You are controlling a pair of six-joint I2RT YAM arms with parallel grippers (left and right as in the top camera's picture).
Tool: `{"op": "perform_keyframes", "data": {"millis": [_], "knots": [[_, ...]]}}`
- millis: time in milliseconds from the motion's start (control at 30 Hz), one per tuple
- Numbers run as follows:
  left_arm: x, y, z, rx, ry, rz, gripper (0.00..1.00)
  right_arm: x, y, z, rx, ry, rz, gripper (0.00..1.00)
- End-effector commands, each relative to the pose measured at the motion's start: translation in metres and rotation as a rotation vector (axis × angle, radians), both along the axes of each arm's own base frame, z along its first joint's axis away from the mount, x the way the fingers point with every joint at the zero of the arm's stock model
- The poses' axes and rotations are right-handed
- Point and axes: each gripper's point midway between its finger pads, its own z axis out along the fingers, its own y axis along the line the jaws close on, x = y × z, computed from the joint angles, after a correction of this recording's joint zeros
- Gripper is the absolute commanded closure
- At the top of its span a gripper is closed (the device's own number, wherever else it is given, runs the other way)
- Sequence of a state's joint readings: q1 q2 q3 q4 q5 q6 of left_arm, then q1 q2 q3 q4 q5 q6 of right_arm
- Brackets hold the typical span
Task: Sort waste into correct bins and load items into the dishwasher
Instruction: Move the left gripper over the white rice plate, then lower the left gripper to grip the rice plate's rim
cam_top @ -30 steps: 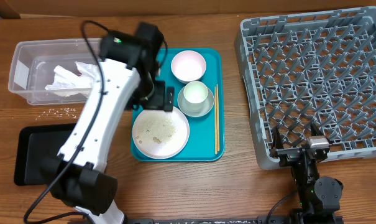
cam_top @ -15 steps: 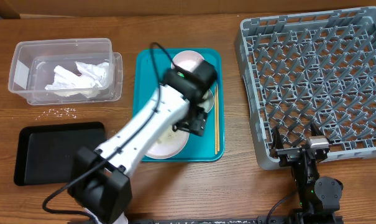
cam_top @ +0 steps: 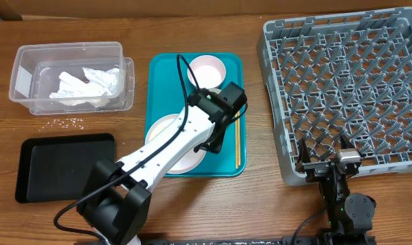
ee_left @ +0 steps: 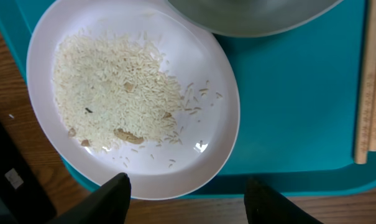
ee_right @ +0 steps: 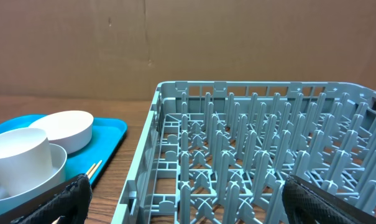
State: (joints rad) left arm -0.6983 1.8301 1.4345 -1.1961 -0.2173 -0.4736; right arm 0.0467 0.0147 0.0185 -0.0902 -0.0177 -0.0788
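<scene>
The white plate (ee_left: pixel 194 74) with rice grains (ee_left: pixel 113 93) on it lies on the teal tray (ee_left: pixel 287 124). My left gripper (ee_left: pixel 188 199) hovers open over the plate's near rim, one finger (ee_left: pixel 113 199) by the rim and the other over the tray edge. In the overhead view the left gripper (cam_top: pixel 216 139) covers the plate's (cam_top: pixel 162 131) right side. The grey metal bowl (ee_left: pixel 250 12) is just beyond, and the chopsticks (ee_left: pixel 371 81) lie to the right. The pink-white bowl (cam_top: pixel 206 70) sits at the tray's back. My right gripper (ee_right: pixel 203 205) is open and empty before the dish rack (ee_right: pixel 268 155).
A clear tub (cam_top: pixel 28 75) with crumpled napkins (cam_top: pixel 86 85) stands at the back left. Loose rice (cam_top: pixel 62 122) lies on the wood in front of it, and a black tray (cam_top: pixel 62 163) sits nearer. The white cup (ee_right: pixel 17 155) stands in the metal bowl (ee_right: pixel 54 171).
My left arm has swung from beside the tub rightward across the teal tray to the plate's near right rim, and its jaws have narrowed. The right arm has not moved.
</scene>
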Motion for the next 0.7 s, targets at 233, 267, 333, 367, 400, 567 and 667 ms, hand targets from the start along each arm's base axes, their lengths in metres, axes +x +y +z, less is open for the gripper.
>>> {"op": "perform_keyframes", "data": {"millis": [233, 267, 333, 367, 400, 567, 667], "knots": [[0.002, -0.007, -0.031, -0.033, 0.014, -0.15, 0.42, 0.0, -0.002, -0.001, 0.0, -0.008, -0.01, 0.0], [0.003, -0.009, -0.032, -0.038, 0.008, -0.15, 0.42, 0.0, -0.002, -0.001, 0.0, -0.007, -0.01, 0.0], [0.005, -0.011, -0.035, -0.047, -0.006, -0.153, 0.44, 0.0, -0.002, -0.001, 0.0, -0.007, -0.01, 0.0], [0.007, -0.012, -0.037, -0.053, -0.014, -0.156, 0.45, 0.0, -0.001, -0.001, 0.0, -0.008, -0.01, 0.0], [0.007, -0.013, -0.039, -0.056, -0.02, -0.16, 0.45, 0.0, -0.002, -0.001, 0.0, -0.008, -0.01, 0.0], [0.003, -0.011, -0.054, -0.045, -0.023, -0.193, 0.44, 0.0, -0.002, -0.001, 0.0, -0.008, -0.01, 0.0], [-0.008, -0.007, -0.062, -0.027, 0.004, -0.2, 0.44, 0.0, -0.001, -0.001, 0.0, -0.007, -0.01, 0.0]]}}
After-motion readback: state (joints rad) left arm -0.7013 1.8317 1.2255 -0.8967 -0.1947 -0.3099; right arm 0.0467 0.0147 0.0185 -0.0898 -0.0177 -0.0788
